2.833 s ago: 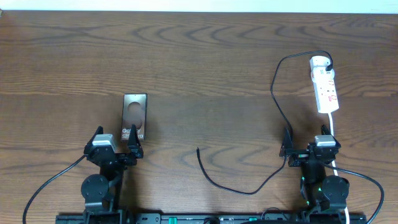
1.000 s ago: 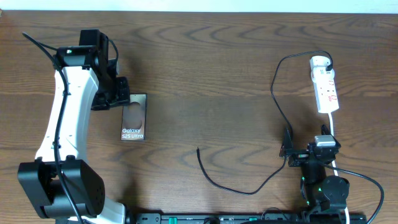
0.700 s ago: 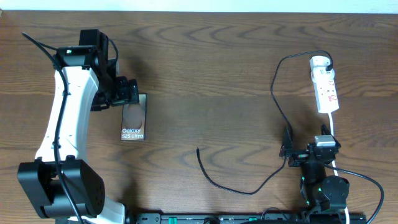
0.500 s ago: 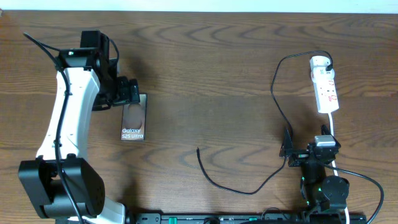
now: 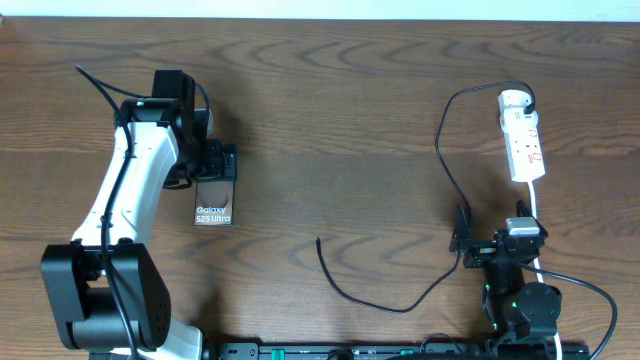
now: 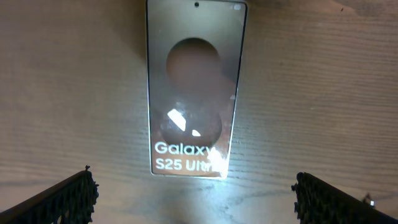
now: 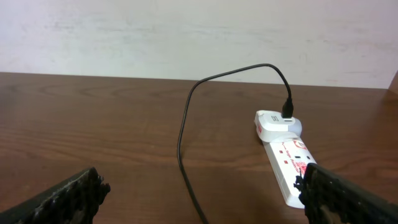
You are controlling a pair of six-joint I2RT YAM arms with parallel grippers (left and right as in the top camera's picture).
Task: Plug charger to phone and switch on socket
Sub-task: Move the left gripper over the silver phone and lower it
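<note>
The phone (image 5: 214,203) lies flat on the left of the table, its "Galaxy S25 Ultra" lettering at the near end. In the left wrist view the phone (image 6: 193,93) sits just ahead of the fingers. My left gripper (image 5: 216,164) (image 6: 193,202) hovers above the phone's far end, open and empty. The charger's black cable (image 5: 440,160) runs from the white socket strip (image 5: 525,145) down in a loop to its loose plug tip (image 5: 319,240). My right gripper (image 5: 497,245) (image 7: 205,202) rests open at the near right, facing the cable (image 7: 184,130) and the strip (image 7: 289,158).
The strip's rounded white plug head (image 7: 277,123) has the black cable plugged into it. The strip's white cord (image 5: 537,215) runs down past my right arm. The wooden table's far edge (image 5: 320,18) meets a pale wall.
My left arm has risen from its rest pose, reached forward, then moved slightly right, bringing its gripper over the phone's far end. The right arm, cable and strip have not moved.
</note>
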